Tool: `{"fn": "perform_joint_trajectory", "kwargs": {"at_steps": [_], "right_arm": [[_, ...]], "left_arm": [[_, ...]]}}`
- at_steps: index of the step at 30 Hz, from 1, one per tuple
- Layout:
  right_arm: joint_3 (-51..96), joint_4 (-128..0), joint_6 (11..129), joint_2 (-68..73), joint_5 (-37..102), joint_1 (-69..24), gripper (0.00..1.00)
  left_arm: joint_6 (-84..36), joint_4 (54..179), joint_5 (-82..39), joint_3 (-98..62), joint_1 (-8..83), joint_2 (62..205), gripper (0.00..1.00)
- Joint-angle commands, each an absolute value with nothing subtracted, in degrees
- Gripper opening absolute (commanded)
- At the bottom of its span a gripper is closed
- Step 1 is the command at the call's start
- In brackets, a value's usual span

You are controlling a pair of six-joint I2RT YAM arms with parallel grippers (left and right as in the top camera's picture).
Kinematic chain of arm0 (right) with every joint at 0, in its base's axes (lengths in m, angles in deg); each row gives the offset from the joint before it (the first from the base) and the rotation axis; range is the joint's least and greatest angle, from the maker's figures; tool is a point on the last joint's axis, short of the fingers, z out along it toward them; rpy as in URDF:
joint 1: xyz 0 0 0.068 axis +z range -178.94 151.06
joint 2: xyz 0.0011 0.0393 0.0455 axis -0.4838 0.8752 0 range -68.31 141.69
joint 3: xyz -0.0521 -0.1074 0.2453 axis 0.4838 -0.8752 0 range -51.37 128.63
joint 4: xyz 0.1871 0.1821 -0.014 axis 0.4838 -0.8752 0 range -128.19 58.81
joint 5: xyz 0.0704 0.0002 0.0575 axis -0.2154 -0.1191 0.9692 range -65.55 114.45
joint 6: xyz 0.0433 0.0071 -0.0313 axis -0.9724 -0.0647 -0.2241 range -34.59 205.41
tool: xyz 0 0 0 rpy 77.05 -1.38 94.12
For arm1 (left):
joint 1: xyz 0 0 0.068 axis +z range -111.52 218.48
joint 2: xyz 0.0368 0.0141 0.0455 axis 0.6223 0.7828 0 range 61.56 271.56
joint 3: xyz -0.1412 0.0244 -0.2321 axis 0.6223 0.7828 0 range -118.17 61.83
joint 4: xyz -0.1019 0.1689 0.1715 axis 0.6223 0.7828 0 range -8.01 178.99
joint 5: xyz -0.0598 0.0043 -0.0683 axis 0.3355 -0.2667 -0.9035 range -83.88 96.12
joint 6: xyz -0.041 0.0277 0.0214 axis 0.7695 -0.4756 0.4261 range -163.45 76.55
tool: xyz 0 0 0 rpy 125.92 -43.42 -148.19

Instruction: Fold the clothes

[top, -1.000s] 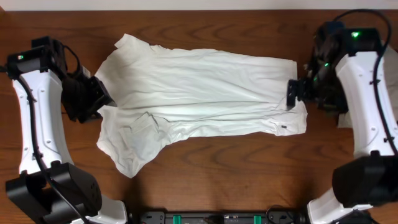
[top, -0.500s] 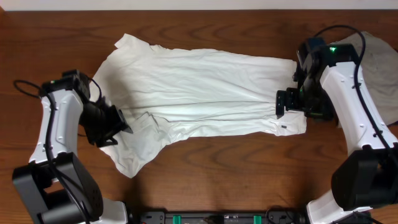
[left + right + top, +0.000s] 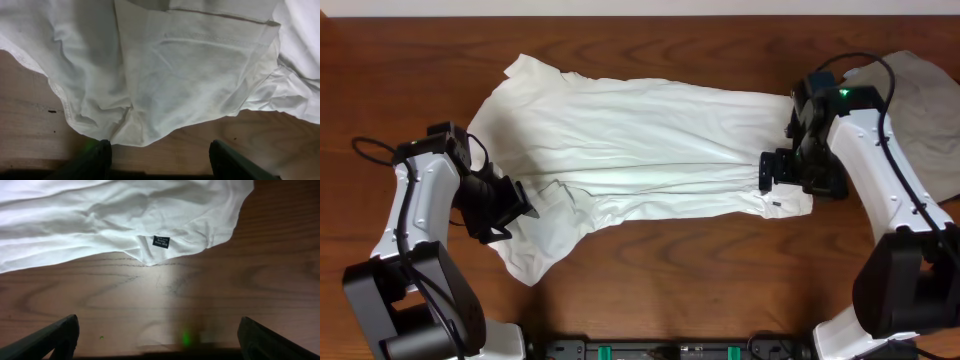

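A crumpled white shirt [image 3: 100, 210] fills the frame from 9 through 12 to 2 o'clock, its hem lying on the wooden surface [image 3: 150, 295]. A small dark label [image 3: 161, 241] sits near the hem, just above centre. The right gripper [image 3: 159, 342] has its jaws spread wide, tips at 7 and 5 o'clock, gripping nothing. A green glint [image 3: 186, 339] shows at 6 o'clock.

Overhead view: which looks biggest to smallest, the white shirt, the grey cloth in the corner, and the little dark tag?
1. white shirt
2. grey cloth, only partly in view
3. dark tag
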State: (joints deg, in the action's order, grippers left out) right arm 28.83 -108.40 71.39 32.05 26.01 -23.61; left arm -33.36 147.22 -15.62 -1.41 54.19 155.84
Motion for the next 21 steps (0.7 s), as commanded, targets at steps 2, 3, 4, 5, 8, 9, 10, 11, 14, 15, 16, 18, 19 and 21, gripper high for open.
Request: {"fn": "perform_joint_trajectory", "kwargs": {"at_steps": [2, 3, 4, 5, 8, 9, 10, 11, 14, 15, 16, 18, 19, 21], "right_arm": [[27.1, -107.2, 70.7, 31.3, 26.5, -23.3, 0.99], [27.0, -106.9, 70.7, 31.3, 26.6, -23.3, 0.99], [26.8, -106.5, 70.7, 31.3, 27.0, -23.3, 0.99], [26.8, -106.1, 70.7, 31.3, 27.6, -23.3, 0.99], [26.8, -105.0, 70.7, 31.3, 28.5, -23.3, 0.99], [26.8, -104.8, 70.7, 31.3, 28.6, -23.3, 0.99], [26.8, -104.7, 70.7, 31.3, 28.6, -23.3, 0.99], [26.8, -104.6, 70.7, 31.3, 28.6, -23.3, 0.99], [26.8, -104.7, 70.7, 31.3, 28.6, -23.3, 0.99], [26.8, -104.7, 70.7, 31.3, 28.6, -23.3, 0.99], [26.8, -104.7, 70.7, 31.3, 28.6, -23.3, 0.99], [26.8, -104.7, 70.7, 31.3, 28.6, -23.3, 0.99], [26.8, -104.7, 70.7, 31.3, 28.6, -23.3, 0.99], [26.8, -104.8, 70.7, 31.3, 28.6, -23.3, 0.99]], "left_arm": [[-31.5, 146.6, -17.7, -0.1, 54.2, 155.1, 0.65], [-31.4, 146.2, -18.6, 0.3, 54.1, 155.1, 0.65], [-30.6, 145.7, -19.0, 0.8, 54.1, 155.1, 0.65], [-29.9, 145.2, -19.0, 1.3, 54.1, 155.1, 0.65], [-29.0, 142.3, -19.0, 3.3, 54.1, 155.2, 0.65], [-28.9, 141.5, -19.0, 3.9, 54.1, 155.2, 0.65], [-28.9, 140.7, -19.0, 4.4, 54.1, 155.2, 0.65], [-29.0, 139.9, -18.9, 4.8, 54.1, 155.2, 0.65], [-29.0, 137.0, -18.7, 5.6, 54.1, 155.2, 0.65], [-28.9, 135.9, -18.5, 5.9, 54.1, 155.2, 0.65], [-28.6, 134.6, -18.5, 6.2, 54.1, 155.2, 0.65], [-27.8, 133.4, -18.5, 6.4, 54.1, 155.5, 0.65], [-27.7, 133.2, -18.5, 6.4, 54.1, 155.7, 0.65], [-27.7, 132.5, -18.1, 6.4, 54.1, 156.1, 0.65]]}}
